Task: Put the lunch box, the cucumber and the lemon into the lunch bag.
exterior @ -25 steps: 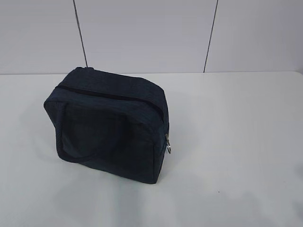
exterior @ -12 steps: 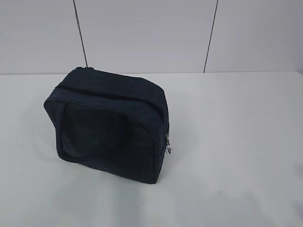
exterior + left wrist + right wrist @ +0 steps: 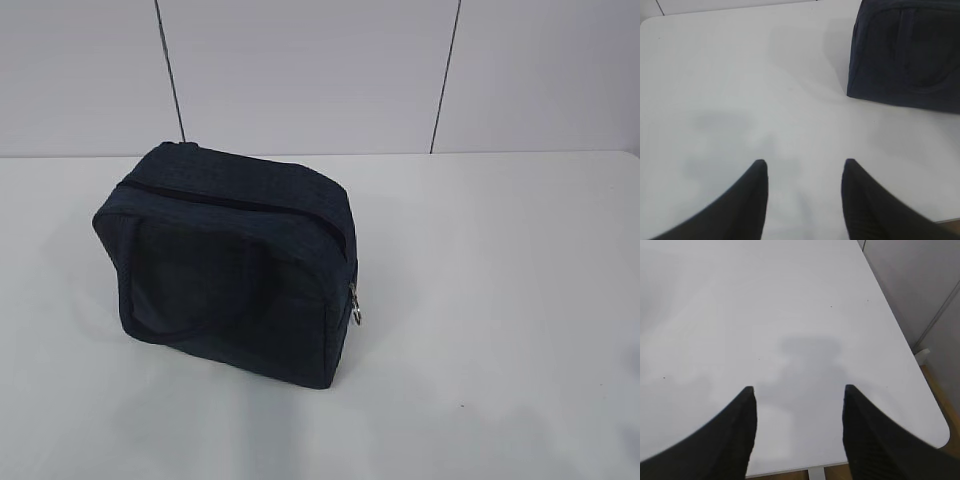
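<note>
Left gripper (image 3: 804,167): jaws parted, nothing between them, hovering above bare white table (image 3: 740,90). Item ahead and to its right: the lunch bag (image 3: 905,55), dark navy, resting on the table, near but clear of the fingertips. One loop handle lay flat against the side panel facing this gripper.

Lunch bag, exterior view (image 3: 230,260): stood left of centre, long axis running from far-left to near-right. Zipper line along the top edge appeared drawn shut, its metal ring pull (image 3: 354,303) hanging at the right-hand corner. Whether anything was inside could not be told.

Right gripper (image 3: 799,390): jaws likewise parted and empty, over the right end of the table by its rounded corner. No bag in its view; the bag lay well off to its left.

Lunch box, cucumber, lemon: none visible in any view; location could not be told.

Judgement: the left arm was the nearer to the bag, while the ring pull sat on the bag's side toward the right arm. Any packing would first call for opening the zipper along that long axis.
</note>
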